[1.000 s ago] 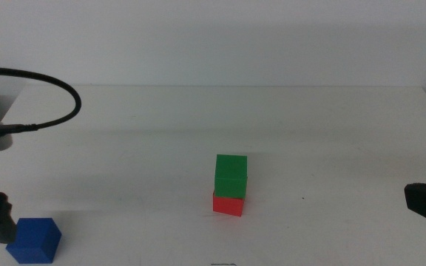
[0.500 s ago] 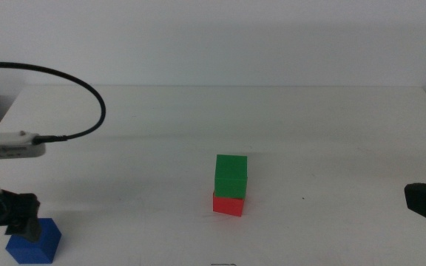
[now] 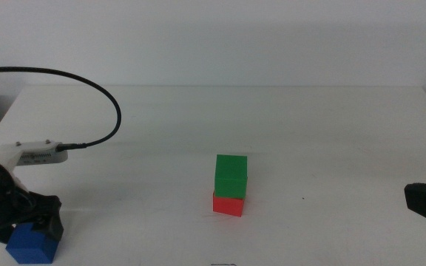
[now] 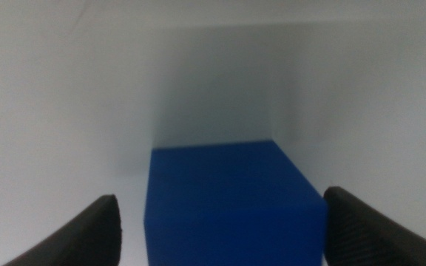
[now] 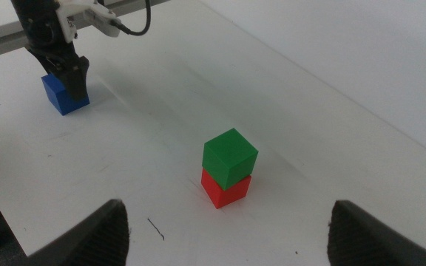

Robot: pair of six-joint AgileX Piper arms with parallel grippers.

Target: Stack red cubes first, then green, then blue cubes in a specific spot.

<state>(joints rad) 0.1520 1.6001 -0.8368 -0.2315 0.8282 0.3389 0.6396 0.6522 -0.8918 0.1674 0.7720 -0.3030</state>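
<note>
**Left gripper lowered over the blue cube; red and green already stacked**

The left gripper point(image 3: 32, 230) has been brought in from the side over the last second and is now set down around the blue cube point(image 4: 231, 199), which had stood clear of it a second ago. In the left wrist view the cube is seen between the two dark jaws, which are spread wide with a gap only on the left, so nothing is held yet. From this it is judged that the grasp of the last cube is about to be made.

Farther out from the left gripper, well apart across the worktop point(image 3: 287, 111), the green cube point(image 3: 231, 174) is seen resting on the red cube point(image 3: 228, 205), unchanged over the same second; the first two layers are taken as done.

The right gripper point(image 5: 228, 244) is kept waiting at the worktop's edge, jaws wide apart and empty, with the stack ahead of it.

A small label is seen on the left arm's wrist unit, but its writing cannot be read. No other writing is visible.
</note>
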